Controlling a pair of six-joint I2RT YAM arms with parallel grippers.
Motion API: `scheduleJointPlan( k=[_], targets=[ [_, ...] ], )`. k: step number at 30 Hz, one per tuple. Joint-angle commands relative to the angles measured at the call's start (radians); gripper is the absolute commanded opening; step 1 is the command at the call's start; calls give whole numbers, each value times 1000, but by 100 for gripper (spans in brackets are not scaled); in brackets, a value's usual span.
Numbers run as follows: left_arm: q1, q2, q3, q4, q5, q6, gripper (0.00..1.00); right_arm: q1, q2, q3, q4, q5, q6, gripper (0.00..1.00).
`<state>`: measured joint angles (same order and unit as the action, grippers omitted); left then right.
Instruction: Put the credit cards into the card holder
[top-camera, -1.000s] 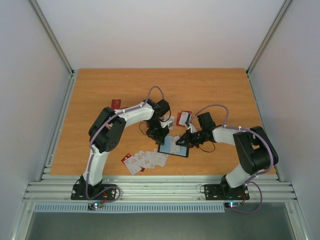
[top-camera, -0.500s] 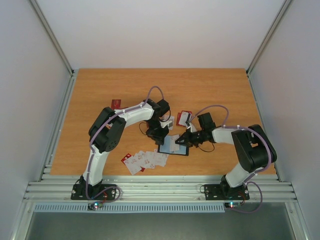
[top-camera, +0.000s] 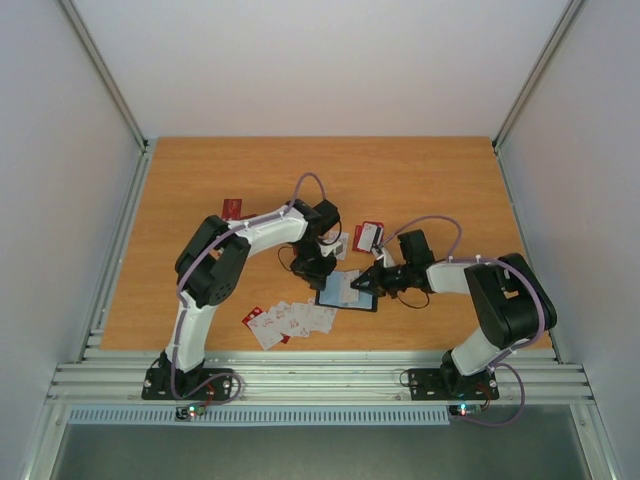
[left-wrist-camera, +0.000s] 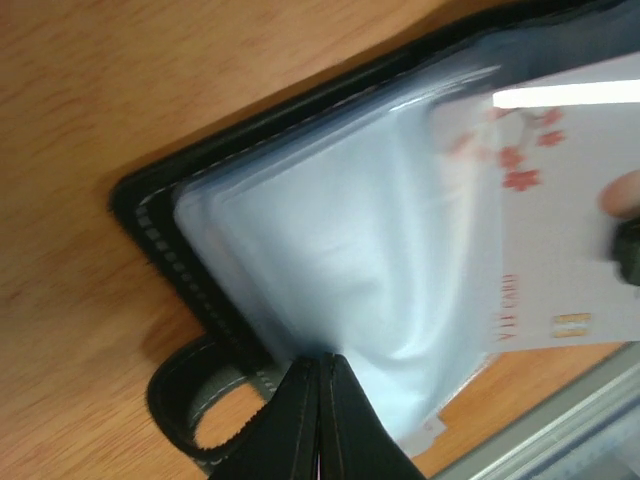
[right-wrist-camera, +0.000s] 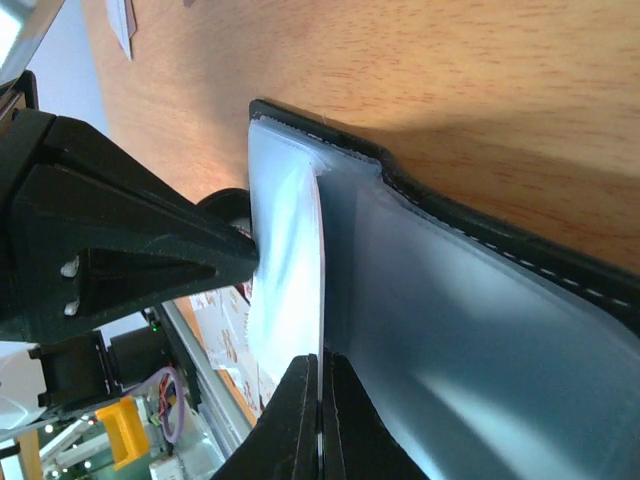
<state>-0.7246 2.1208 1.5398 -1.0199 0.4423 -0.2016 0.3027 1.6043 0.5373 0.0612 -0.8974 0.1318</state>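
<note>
Currently left fingers (left-wrist-camera: 298, 420) are pinching the holder's (left-wrist-camera: 150, 215) floppy, slippery sleeve (left-wrist-camera: 320, 250) while right fingers (right-wrist-camera: 345, 430) are clamping a thin, stiff card (left-wrist-camera: 560, 230) by its edge.

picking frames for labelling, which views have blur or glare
Left wrist: the white red-flowered card is blurred, glare band on its top edge. Right wrist: the black card holder's pale sleeve looks soft, the wooden table sharp. Top external: evenly lit, sharp.
</note>
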Motion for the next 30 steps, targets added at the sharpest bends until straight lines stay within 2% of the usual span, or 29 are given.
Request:
scheduleJointPlan(
  k=[1, 7, 17, 22, 30],
  targets=[
    [-4, -11, -46, -11, -146, -48, 3, -4, -21, -22, 34, 26, 28, 2],
    [-5, -30, -75, 16, -140, -72, 3, -3, -34, -52, 74, 57, 66, 1],
    [-4, -40, -107, 47, -103, -72, 3, 1, 78, -89, 306, -10, 163, 2],
    [-5, -43, -121, 58, -85, -79, 4, 16, 85, -64, 273, 7, 153, 2],
    [-5, -48, -122, 71, -80, -79, 4, 59, 76, -17, 122, 58, 107, 8]
  ],
)
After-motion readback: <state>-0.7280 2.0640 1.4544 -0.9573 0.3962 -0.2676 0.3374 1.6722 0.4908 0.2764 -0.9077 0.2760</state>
